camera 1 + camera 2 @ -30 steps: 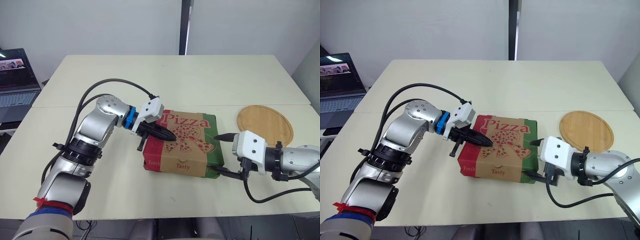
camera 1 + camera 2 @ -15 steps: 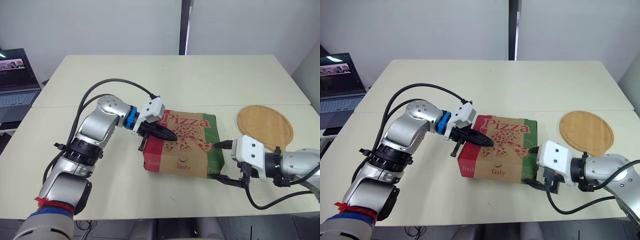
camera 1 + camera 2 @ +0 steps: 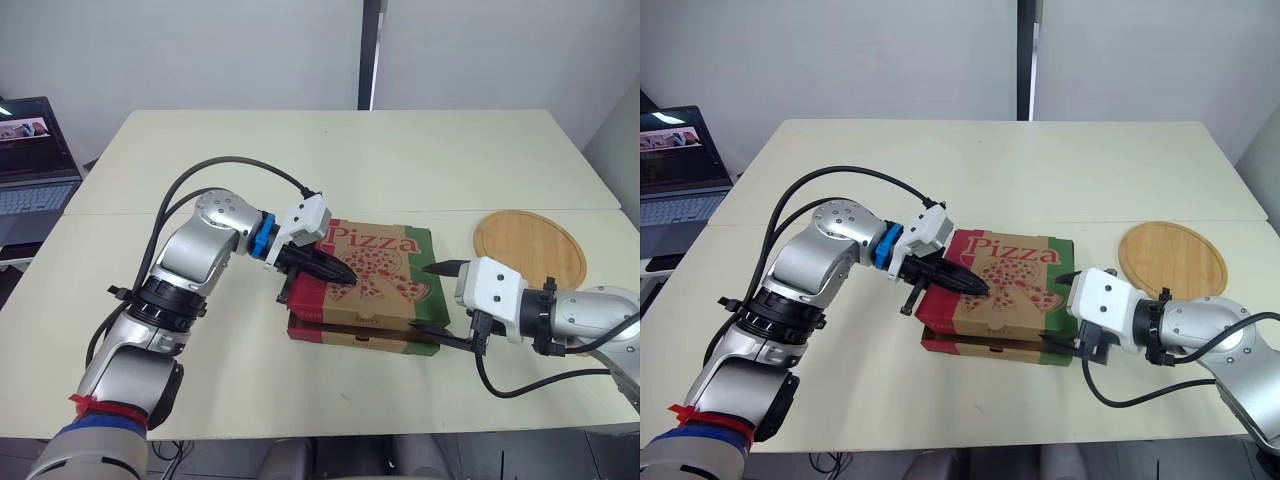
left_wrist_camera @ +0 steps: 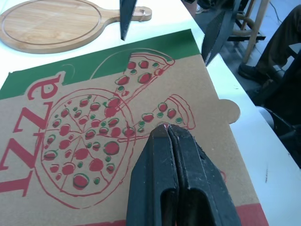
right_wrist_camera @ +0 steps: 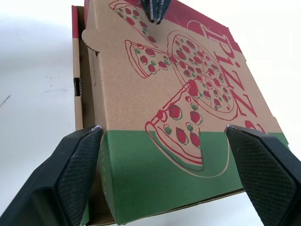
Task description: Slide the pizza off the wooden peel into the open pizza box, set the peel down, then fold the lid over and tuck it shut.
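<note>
The left gripper (image 3: 335,270), fingers pressed together, bore its tips on the folded-over lid of the pizza box (image 3: 385,285) mid-table. The right gripper (image 3: 437,304) was spread astride its green side, with the wooden peel (image 3: 530,250) beyond. Tucking well probably meant pinning the lid flat while easing the tuck tab (image 4: 230,111) in squarely.

surface: cream table (image 3: 400,160) | on it: pizza box (image 3: 392,292), centre | wooden peel (image 3: 528,248), right

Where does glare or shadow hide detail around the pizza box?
Right wrist view: the table glares white beside the pizza box. Left wrist view: same glare past the lid. Left eye view: even light, a dark shadow band under the lid's front edge.
</note>
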Motion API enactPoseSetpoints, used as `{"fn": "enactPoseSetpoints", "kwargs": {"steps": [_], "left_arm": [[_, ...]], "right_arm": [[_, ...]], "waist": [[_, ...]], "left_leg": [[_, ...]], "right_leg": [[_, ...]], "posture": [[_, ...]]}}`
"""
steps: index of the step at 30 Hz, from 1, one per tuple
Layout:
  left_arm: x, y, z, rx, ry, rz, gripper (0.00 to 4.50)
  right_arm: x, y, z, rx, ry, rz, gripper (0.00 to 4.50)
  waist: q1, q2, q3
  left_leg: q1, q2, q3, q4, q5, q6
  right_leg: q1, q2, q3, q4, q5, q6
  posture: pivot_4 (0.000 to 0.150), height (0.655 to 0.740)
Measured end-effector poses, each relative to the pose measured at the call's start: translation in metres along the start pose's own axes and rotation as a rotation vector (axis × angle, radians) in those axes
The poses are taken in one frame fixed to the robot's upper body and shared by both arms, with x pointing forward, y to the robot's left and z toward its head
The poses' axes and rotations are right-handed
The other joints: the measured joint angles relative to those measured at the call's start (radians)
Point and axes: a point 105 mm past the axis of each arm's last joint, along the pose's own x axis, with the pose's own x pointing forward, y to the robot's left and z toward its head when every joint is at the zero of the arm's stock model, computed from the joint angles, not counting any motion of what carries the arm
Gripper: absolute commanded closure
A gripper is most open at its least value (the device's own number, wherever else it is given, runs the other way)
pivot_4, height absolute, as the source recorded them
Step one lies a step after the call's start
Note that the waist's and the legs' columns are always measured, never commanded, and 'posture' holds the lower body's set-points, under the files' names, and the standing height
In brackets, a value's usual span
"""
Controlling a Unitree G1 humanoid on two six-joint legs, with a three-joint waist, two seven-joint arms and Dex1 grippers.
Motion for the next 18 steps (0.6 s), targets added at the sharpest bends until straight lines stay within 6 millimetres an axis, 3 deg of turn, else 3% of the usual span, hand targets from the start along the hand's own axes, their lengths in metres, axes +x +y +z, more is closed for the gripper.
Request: {"fn": "enactPoseSetpoints", "kwargs": {"steps": [18], "left_arm": [[0.0026,-0.0079,-0.001,0.038,0.01,-0.029,4.5]], "right_arm": [[0.0084,0.0026,-0.0024,-0.013,-0.002,-0.021,0.02]], "waist": [[-0.001,0.0,0.0]], "left_leg": [[0.0,0.0,0.0,0.0,0.0,0.0]], "right_leg": [[0.0,0.0,0.0,0.001,0.0,0.0]], "posture": [[0.15,0.74]]}}
